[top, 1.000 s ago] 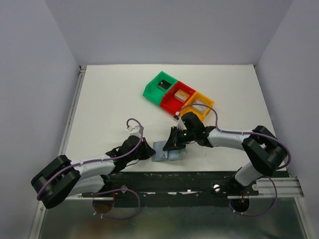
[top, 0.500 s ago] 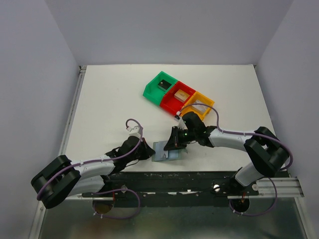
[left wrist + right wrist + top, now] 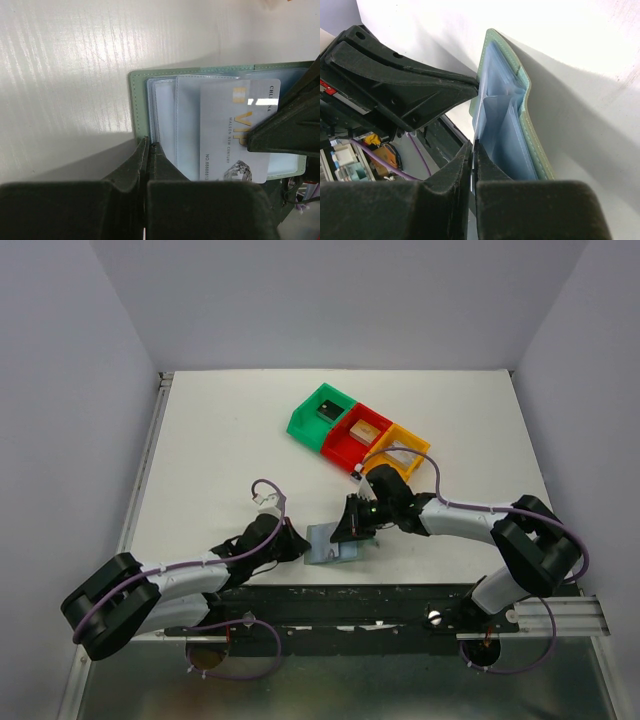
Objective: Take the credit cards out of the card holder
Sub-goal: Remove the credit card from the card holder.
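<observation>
The grey-blue card holder (image 3: 333, 546) lies open near the table's front edge, its clear sleeves (image 3: 185, 120) showing in the left wrist view. A silver-grey credit card (image 3: 235, 132) marked VIP sticks partway out of one sleeve. My right gripper (image 3: 474, 146) is shut on that card's thin edge, beside the holder's raised panel (image 3: 512, 130). My left gripper (image 3: 148, 144) is shut on the holder's left edge. A black card (image 3: 327, 410) lies in the green bin (image 3: 305, 420), a tan-gold card (image 3: 362, 428) in the red bin (image 3: 340, 448).
An orange bin (image 3: 405, 450) stands next to the red one, right behind my right arm. The black front rail (image 3: 340, 602) runs close below the holder. White table stretches to the left and back.
Hardly anything has moved; my right wrist has shifted a touch over the holder. The left arm and the holder stay in place.
</observation>
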### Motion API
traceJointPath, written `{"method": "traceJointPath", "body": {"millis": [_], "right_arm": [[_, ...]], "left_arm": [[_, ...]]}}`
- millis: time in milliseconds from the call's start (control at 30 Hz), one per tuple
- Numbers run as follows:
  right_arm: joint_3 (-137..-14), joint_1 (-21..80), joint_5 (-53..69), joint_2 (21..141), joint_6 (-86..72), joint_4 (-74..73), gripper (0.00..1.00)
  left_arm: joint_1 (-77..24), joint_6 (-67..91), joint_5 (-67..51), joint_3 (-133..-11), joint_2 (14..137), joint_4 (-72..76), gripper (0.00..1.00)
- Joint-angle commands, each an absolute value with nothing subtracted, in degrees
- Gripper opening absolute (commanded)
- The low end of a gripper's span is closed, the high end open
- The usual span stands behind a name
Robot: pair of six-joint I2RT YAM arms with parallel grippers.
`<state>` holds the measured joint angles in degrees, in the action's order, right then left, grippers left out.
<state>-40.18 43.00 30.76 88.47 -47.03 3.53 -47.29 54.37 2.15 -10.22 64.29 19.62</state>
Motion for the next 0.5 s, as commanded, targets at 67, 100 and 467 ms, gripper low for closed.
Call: {"method": "traceJointPath", "body": {"millis": [67, 100, 467], "right_arm": [[-39.73, 42.36, 28.57, 87.01, -45.88, 1.76, 0.01], [-39.81, 42.28, 28.22, 87.01, -45.53, 1.06, 0.0], [-42.8, 42.27, 20.84, 85.7, -40.43, -10.63, 0.0]], "left_arm": [[-47.55, 53.88, 4.22, -8.26, 63.28, 14.77, 0.0], [-47.64, 53.88, 4.31, -8.17, 63.37, 14.77, 0.0], [-47.55, 53.61, 5.1, -8.09, 61.7, 13.97, 0.0]]}}
